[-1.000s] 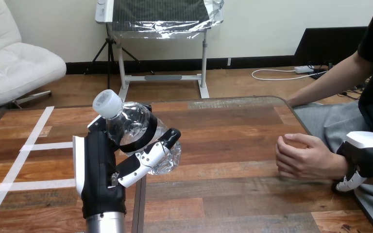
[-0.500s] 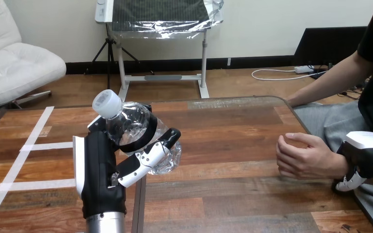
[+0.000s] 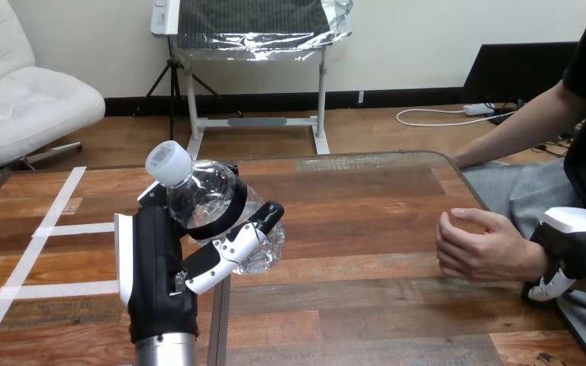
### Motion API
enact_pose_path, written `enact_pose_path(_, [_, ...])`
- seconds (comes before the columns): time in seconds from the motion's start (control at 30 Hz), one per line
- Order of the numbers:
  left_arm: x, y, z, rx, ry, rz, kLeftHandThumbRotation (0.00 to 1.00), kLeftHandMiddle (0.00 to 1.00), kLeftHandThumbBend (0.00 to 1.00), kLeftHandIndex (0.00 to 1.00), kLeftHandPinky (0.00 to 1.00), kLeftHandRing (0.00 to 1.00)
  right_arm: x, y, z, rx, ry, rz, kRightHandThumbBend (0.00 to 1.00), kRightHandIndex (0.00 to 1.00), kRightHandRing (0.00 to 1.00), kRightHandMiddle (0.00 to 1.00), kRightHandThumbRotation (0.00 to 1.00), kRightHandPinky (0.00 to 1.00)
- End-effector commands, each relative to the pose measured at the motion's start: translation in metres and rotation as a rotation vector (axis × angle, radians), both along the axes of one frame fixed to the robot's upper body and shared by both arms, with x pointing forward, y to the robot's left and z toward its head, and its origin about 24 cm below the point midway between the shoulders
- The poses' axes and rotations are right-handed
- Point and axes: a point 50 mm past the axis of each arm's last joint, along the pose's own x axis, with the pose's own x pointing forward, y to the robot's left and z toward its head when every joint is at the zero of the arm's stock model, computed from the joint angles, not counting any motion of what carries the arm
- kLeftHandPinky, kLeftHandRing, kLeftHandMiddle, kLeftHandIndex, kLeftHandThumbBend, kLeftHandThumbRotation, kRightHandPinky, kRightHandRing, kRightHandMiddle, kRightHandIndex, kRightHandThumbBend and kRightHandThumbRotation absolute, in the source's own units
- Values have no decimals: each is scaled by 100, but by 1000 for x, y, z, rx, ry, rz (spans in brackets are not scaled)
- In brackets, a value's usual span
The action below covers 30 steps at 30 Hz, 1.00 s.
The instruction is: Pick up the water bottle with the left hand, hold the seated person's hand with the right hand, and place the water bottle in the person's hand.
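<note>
left hand curled round tilted water bottle at 9 o'clock; can't tell if right hand grips person's hand at 3, which, unsteadied and half-closed, could fumble the bottle.

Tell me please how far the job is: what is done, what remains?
Done: the left hand is curled round the water bottle, raised and tilted. In hand: the right hand is at the person's wrist; grip unclear. Left: the bottle is apart from the person's hand; handover remains.
</note>
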Motion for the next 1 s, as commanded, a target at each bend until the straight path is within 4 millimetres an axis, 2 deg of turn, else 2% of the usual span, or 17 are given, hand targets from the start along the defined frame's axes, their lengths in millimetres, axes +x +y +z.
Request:
enact_pose_path(0.0, [6,-6,22,-47,-113,-2,0,47,61,50,39,42,-1,18,-14,63,26,61,63,49,30,41,0,19])
enact_pose_path(0.1, [6,-6,23,-44,-114,-4,0,46,60,50,39,42,-1,17,-13,45,19,76,63,52,29,40,0,18])
enact_pose_path(0.2, [7,-6,23,-38,-117,-5,0,46,60,50,39,42,0,17,-12,44,7,69,62,53,32,43,0,20])
enact_pose_path(0.57, [9,-6,23,-26,-122,-7,0,46,61,50,39,42,1,15,-7,117,-99,41,62,40,29,40,0,17])
enact_pose_path(0.97, [12,-10,25,-24,-119,-9,0,46,61,50,38,42,4,16,6,142,-154,49,63,36,24,34,0,15])
